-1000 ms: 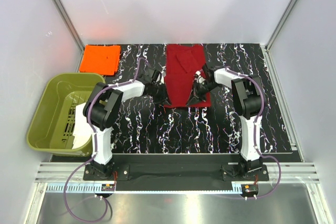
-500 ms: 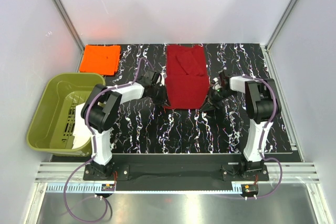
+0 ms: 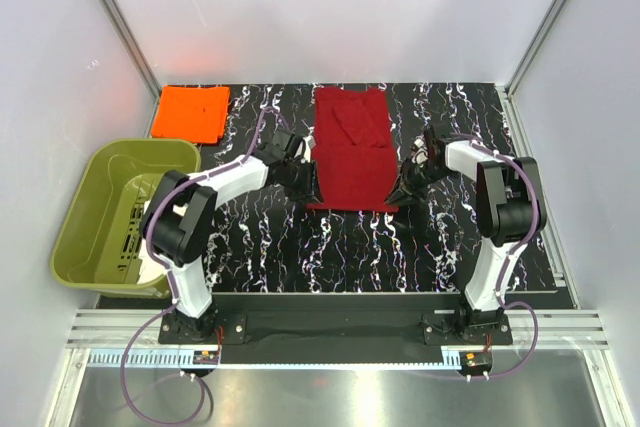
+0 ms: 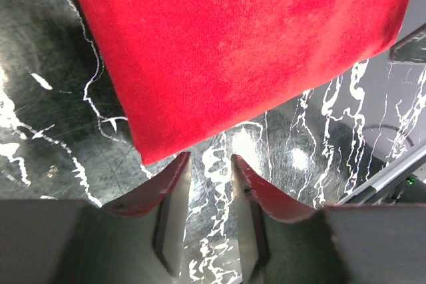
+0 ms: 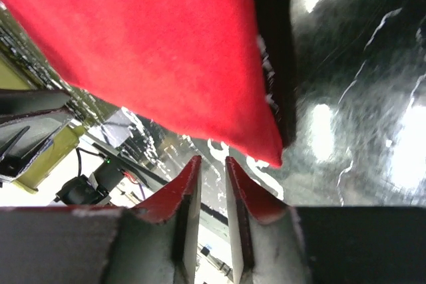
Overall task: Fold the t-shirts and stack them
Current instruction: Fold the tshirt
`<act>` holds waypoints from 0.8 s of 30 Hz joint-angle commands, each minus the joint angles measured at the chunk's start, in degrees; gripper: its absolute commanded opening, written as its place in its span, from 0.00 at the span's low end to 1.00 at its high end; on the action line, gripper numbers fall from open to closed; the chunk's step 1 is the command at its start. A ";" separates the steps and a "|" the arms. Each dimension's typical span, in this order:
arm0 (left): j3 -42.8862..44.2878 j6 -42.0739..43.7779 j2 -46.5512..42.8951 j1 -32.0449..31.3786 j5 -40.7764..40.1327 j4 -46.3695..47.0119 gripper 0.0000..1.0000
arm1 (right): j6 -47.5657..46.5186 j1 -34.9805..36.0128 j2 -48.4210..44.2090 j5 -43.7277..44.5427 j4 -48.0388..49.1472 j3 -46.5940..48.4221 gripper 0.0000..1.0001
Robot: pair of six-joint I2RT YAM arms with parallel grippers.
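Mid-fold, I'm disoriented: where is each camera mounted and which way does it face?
Top external: above and behind the arm bases, looking down at black marbled table, dark red cloth t-shirt, folded orange t-shirt, olive-green plastic tub; left arm and right arm show.
Left wrist: on the left arm, facing past the left fingers at the shirt's near-left corner.
Right wrist: on the right arm, past the right fingers at its near-right corner.
Shared: all see the red shirt.

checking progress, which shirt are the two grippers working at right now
The dark red shirt, with the left gripper and right gripper at its near corners. The orange shirt lies apart at the far left, away from both.
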 commanded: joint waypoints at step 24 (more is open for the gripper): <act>-13.87 -7.48 -17.41 -2.65 -4.62 -3.87 0.70 | 2.34 -1.53 -16.01 10.52 -0.95 -12.64 0.80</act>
